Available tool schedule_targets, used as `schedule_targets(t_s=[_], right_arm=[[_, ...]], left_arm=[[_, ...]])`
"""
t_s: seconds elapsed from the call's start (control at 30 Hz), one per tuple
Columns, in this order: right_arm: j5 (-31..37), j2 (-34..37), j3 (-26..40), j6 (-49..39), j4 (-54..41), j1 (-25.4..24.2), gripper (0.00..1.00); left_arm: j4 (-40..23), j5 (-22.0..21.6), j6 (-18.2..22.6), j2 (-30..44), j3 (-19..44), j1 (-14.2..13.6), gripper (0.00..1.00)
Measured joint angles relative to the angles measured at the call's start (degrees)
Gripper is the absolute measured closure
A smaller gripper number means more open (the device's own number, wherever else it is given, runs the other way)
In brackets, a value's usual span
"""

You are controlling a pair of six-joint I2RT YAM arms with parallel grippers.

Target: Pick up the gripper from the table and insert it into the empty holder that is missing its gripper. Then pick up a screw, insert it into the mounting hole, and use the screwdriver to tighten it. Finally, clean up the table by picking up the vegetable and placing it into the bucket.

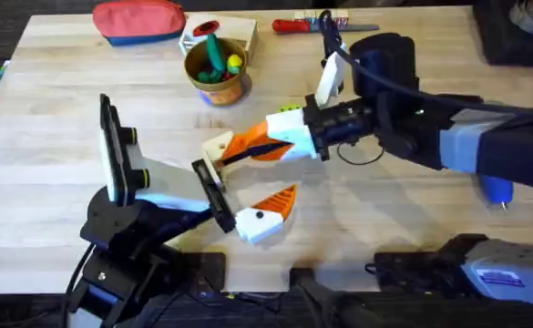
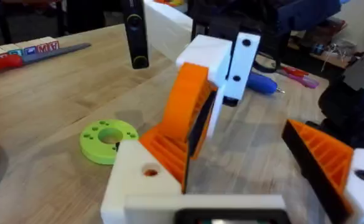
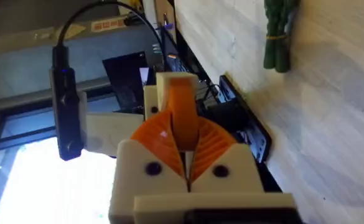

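Overhead: two claws [image 1: 248,187] [image 1: 248,146], one bucket [image 1: 217,77].

Mostly hidden behind the right arm: the blue screwdriver [image 1: 496,189], tip and handle end clear. Cut off by the frame edge beyond the right gripper [image 3: 188,165]: the dark-green vegetable [image 3: 279,34].

Red letters "M" and "Y" show on the small wooden blocks [image 2: 29,48] lying far beyond the left gripper's jaws; nothing else is legible.
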Motion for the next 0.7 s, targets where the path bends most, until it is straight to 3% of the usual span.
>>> schedule_targets(t_s=[0.27, 0.4, 0.7], right_arm=[[6.13, 0.82, -0.02, 3.61, 4.79, 2.64, 0.998], [6.44, 4.08, -0.02, 5.63, 9.52, 2.99, 0.998], [6.0, 5.18, -0.02, 6.67, 10.28, 2.98, 0.998]], left_arm=[[0.11, -3.03, -0.07, 0.0, 0.0, 0.61, 0.012], [0.0, -2.96, -0.83, 0.02, 0.02, 0.76, 0.012], [-0.04, -2.65, -0.81, 0.76, 0.02, 1.18, 0.013]])
